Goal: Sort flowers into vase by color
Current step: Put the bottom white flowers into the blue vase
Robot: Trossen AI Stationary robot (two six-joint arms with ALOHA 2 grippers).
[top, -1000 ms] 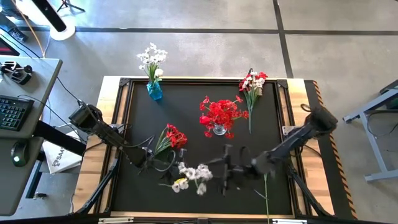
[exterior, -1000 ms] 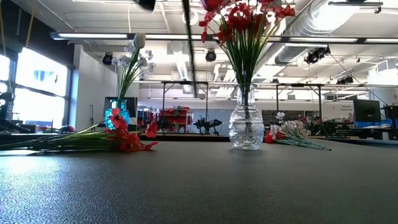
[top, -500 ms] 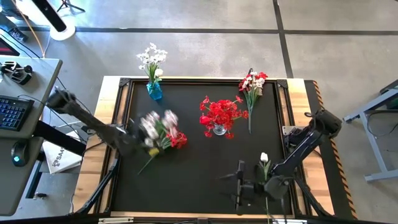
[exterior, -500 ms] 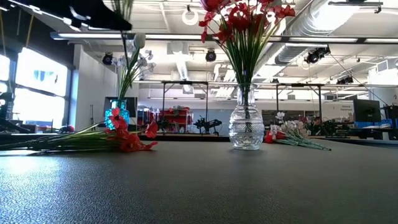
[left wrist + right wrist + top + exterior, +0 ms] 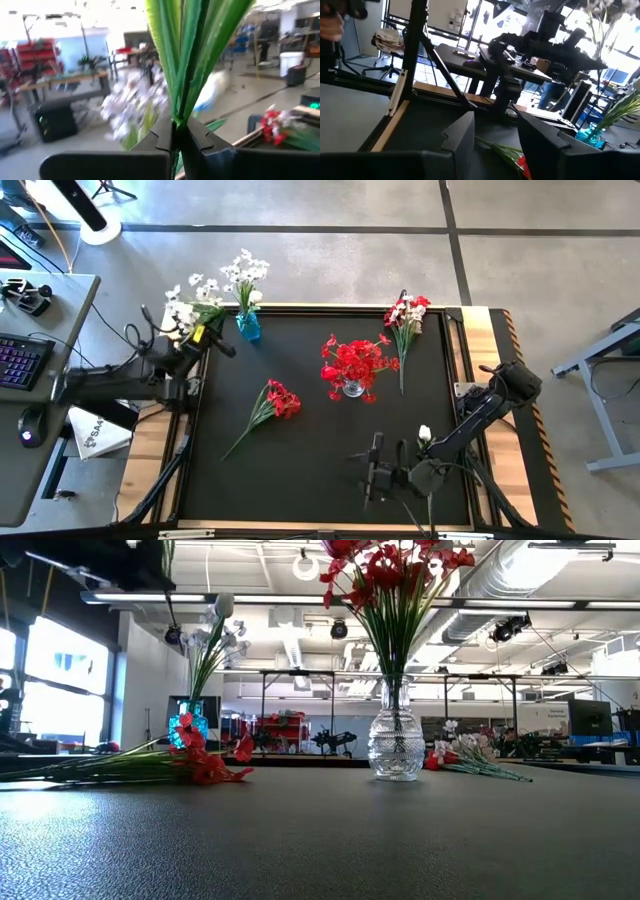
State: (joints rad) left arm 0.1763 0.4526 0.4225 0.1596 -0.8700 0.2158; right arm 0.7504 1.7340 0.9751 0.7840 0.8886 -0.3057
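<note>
White blossoms top the sprig (image 5: 190, 298) that our left gripper (image 5: 205, 337) holds clamped by its green stems at the table's (image 5: 300, 470) far left corner, just beside the blue vase (image 5: 248, 326). Our right gripper (image 5: 388, 470), fingers apart and empty, hovers near the near edge, beside a single white flower (image 5: 424, 435).

Room beyond the table: grey concrete floor (image 5: 330, 250) crossed by dark seams; desk (image 5: 30, 380) bearing keyboard (image 5: 22, 363) and mouse (image 5: 27, 436); bright windows (image 5: 45, 700); ceiling ducts (image 5: 520, 580); distant workbenches (image 5: 300, 735).
</note>
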